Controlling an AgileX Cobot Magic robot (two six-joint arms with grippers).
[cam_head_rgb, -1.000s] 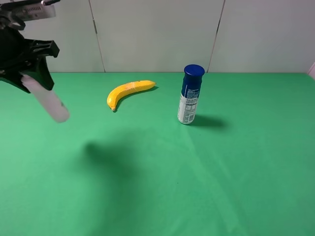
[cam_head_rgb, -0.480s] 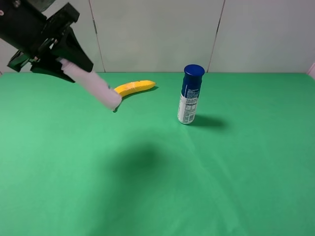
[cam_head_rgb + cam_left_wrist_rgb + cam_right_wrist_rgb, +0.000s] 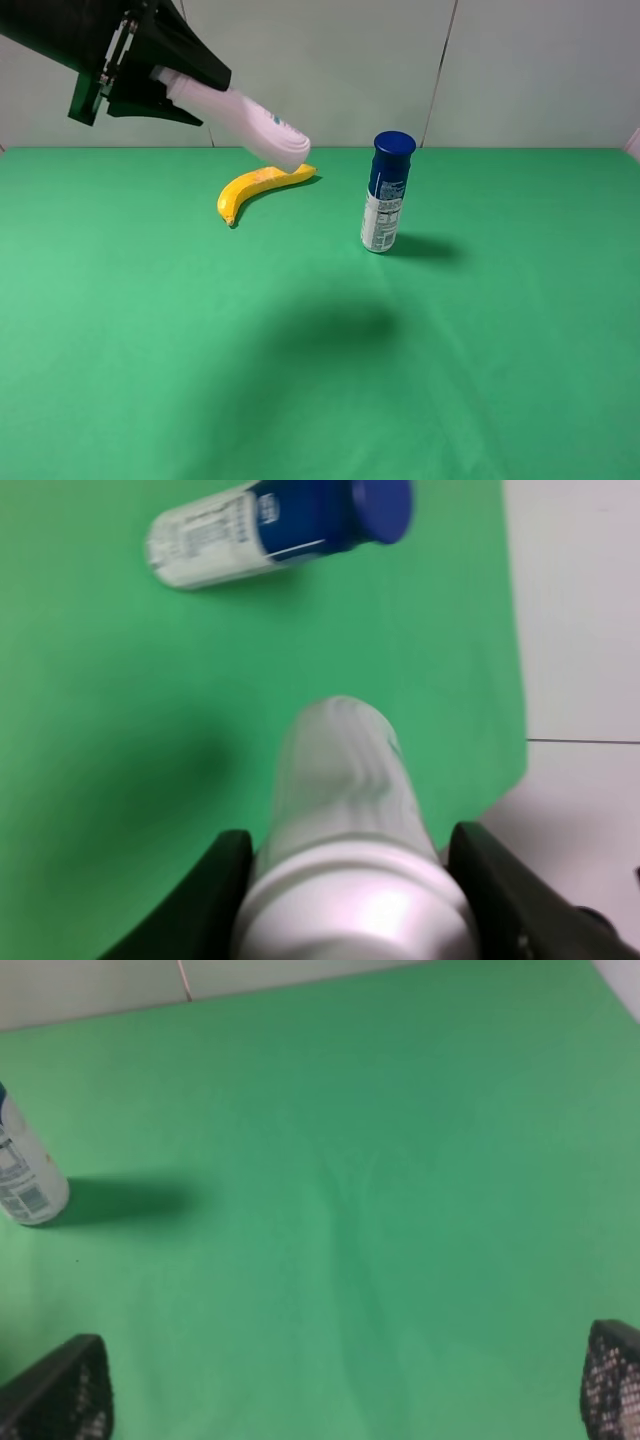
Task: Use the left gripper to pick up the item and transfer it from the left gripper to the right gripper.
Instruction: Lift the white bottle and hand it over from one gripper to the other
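My left gripper (image 3: 165, 85) is high over the table's far left and shut on the item (image 3: 240, 118), a white squeeze bottle. The bottle sticks out to the right and slightly down, its free end hanging above the banana (image 3: 262, 184). Its cap end is hidden inside the claw. In the left wrist view the bottle (image 3: 345, 830) fills the space between the two black fingers (image 3: 215, 890). My right gripper (image 3: 335, 1390) is open and empty high over the green cloth. It is out of the exterior high view.
A blue-capped spray can (image 3: 386, 193) stands upright right of the table's middle; it also shows in the left wrist view (image 3: 270, 525) and the right wrist view (image 3: 20, 1175). The green cloth (image 3: 420, 380) covers the table. A white wall is behind.
My left gripper has risen and swung to the right with the bottle, from the far left edge to above the banana. The bottle's shadow has moved right across the cloth.
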